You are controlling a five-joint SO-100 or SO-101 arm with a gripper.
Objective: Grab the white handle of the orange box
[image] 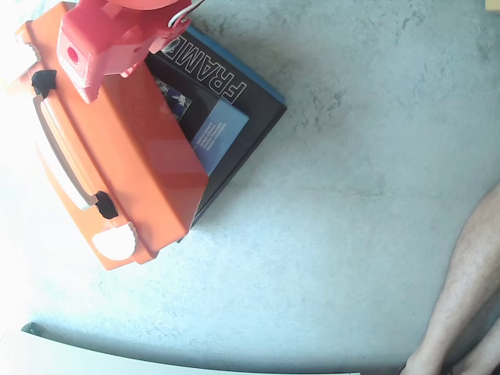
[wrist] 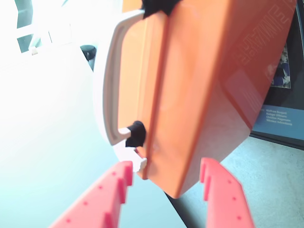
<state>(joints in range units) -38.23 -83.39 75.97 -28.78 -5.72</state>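
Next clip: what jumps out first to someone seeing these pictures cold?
The orange box fills the fixed view's upper left, lying partly on a black "FRAME" box, its white handle along the left edge. The red gripper stands open in the wrist view, its fingers either side of the box's near corner. A bare leg shows at right.

In the fixed view your orange box (image: 129, 156) sits at the upper left, lying partly on the FRAME KIT box (image: 226, 109), which juts out to its right. The white handle (image: 58, 148) runs along the box's left edge. The arm (only its wrist part shows) hangs over the box's top corner. A person's leg (image: 465, 297) is at lower right.
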